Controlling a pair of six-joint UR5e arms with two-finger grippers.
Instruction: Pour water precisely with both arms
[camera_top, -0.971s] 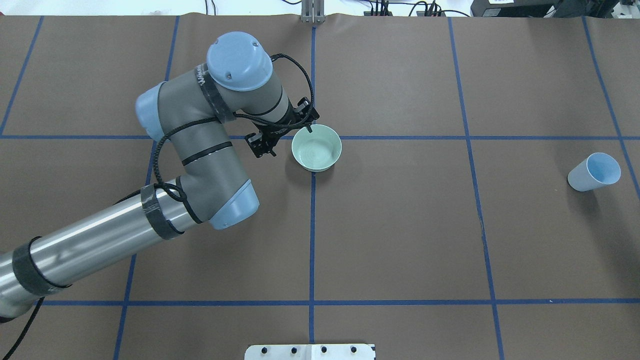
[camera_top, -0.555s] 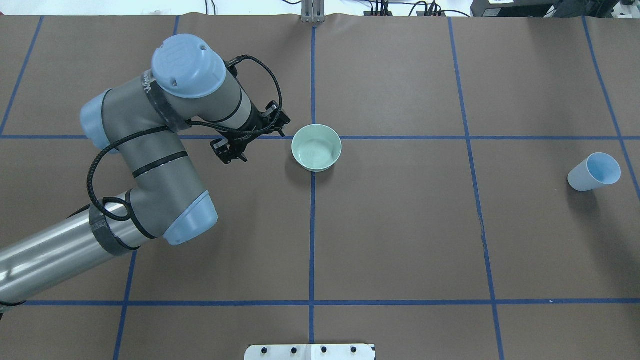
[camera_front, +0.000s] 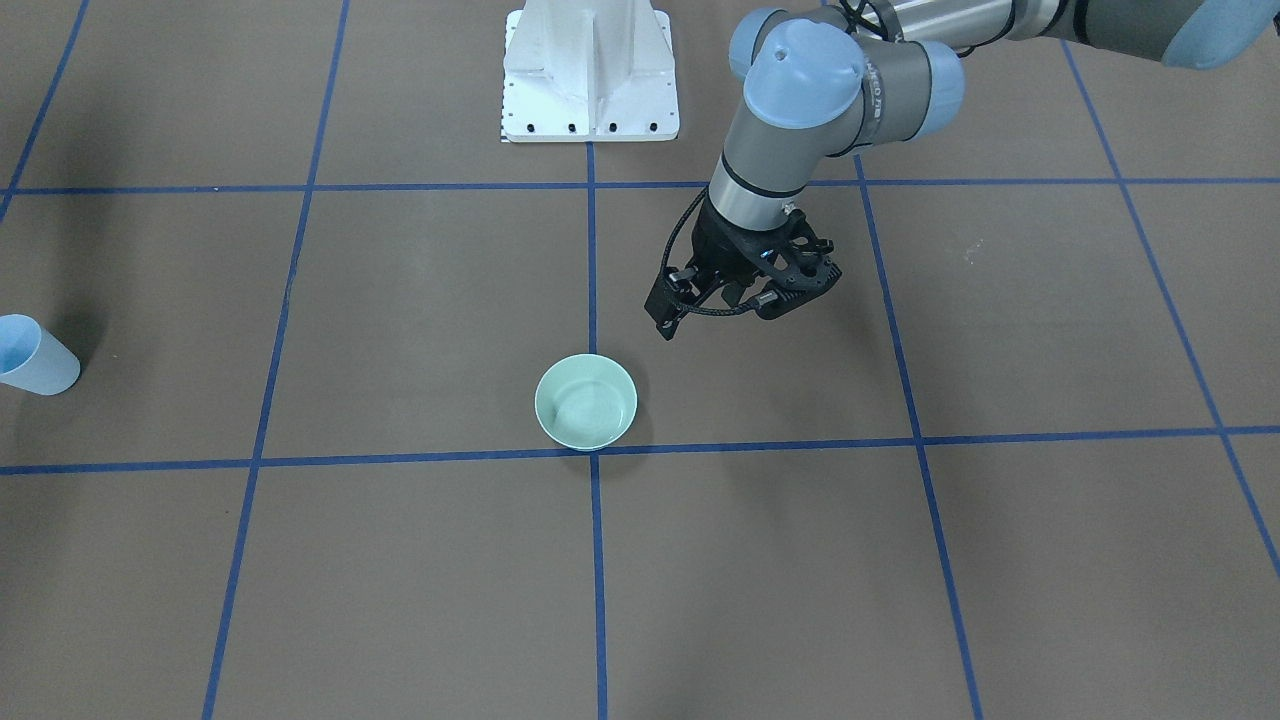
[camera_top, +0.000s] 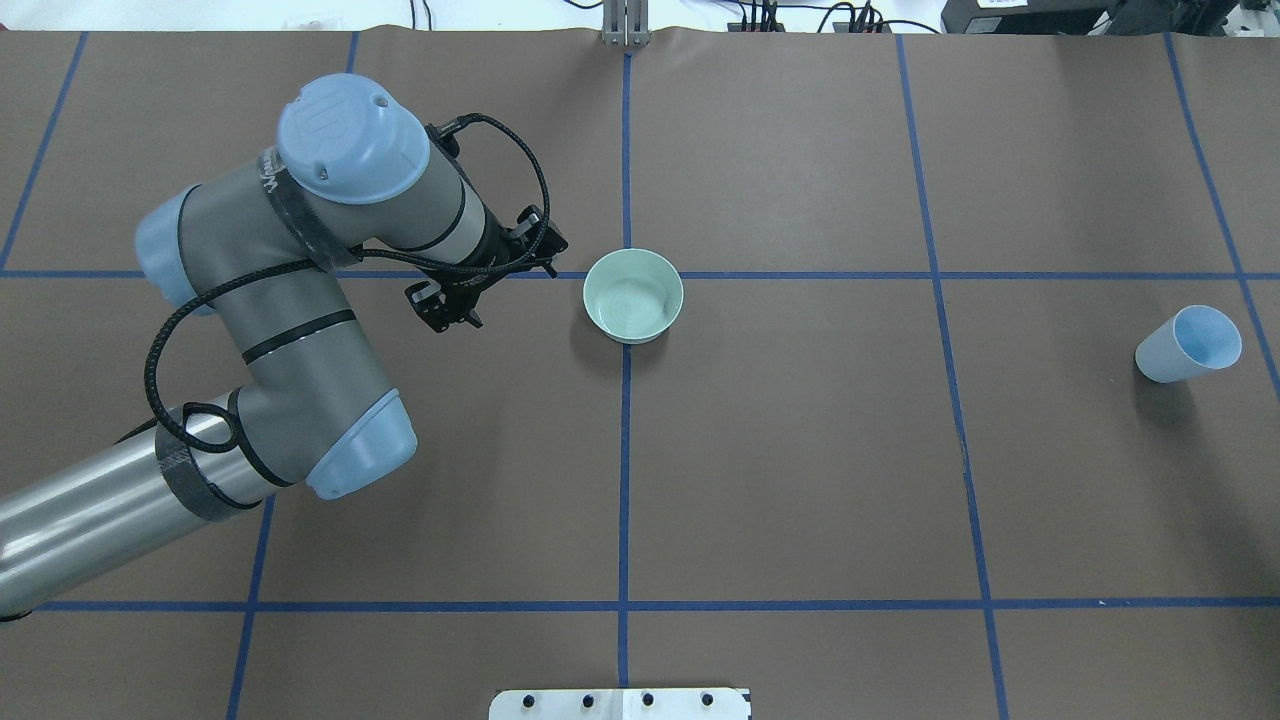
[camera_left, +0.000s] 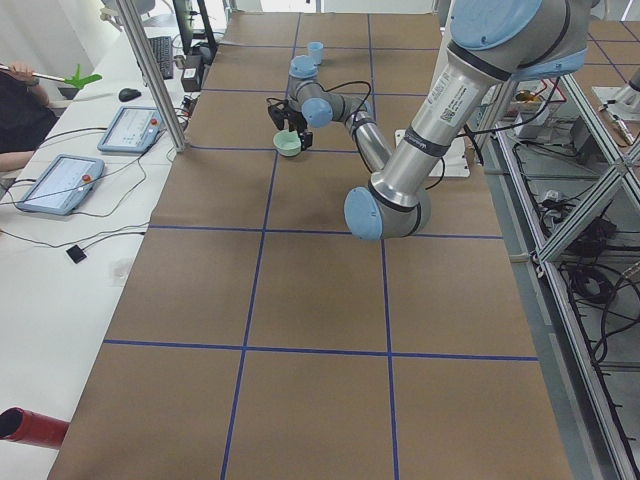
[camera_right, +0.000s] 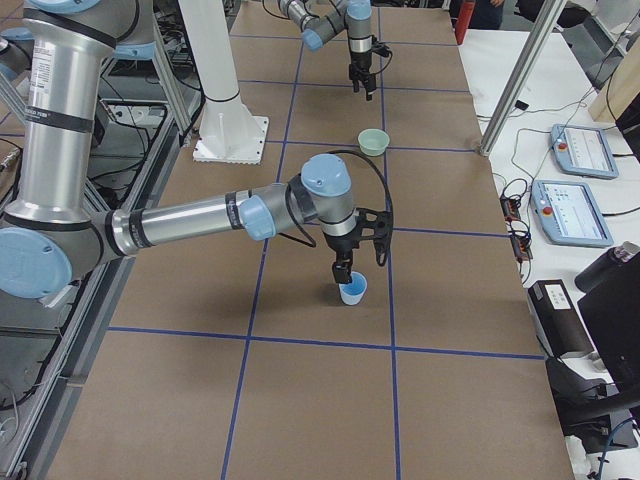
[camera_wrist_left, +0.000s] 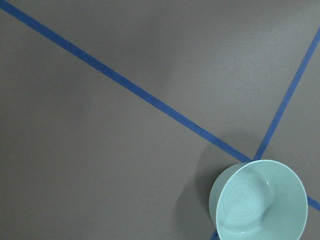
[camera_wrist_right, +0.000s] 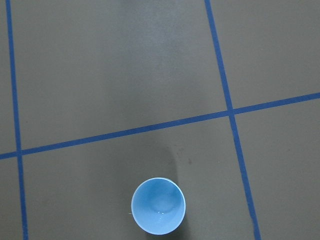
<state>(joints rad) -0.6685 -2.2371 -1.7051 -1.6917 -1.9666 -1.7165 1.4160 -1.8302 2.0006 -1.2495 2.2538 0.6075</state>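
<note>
Left gripper (camera_top: 488, 280) is spread open and empty. It's backed off the green bowl (camera_top: 633, 296): a second ago one finger was right at the rim, now it's clear on the left. The bowl sits in the middle. Blue cup (camera_top: 1188, 344) stands far right. The right gripper (camera_right: 350, 262) hangs over it, open and empty. My guess is the right gripper reaches for the cup next.

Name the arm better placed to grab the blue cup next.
Right. The right gripper hangs close over the blue cup; the left gripper is beside the green bowl, far from that cup.
</note>
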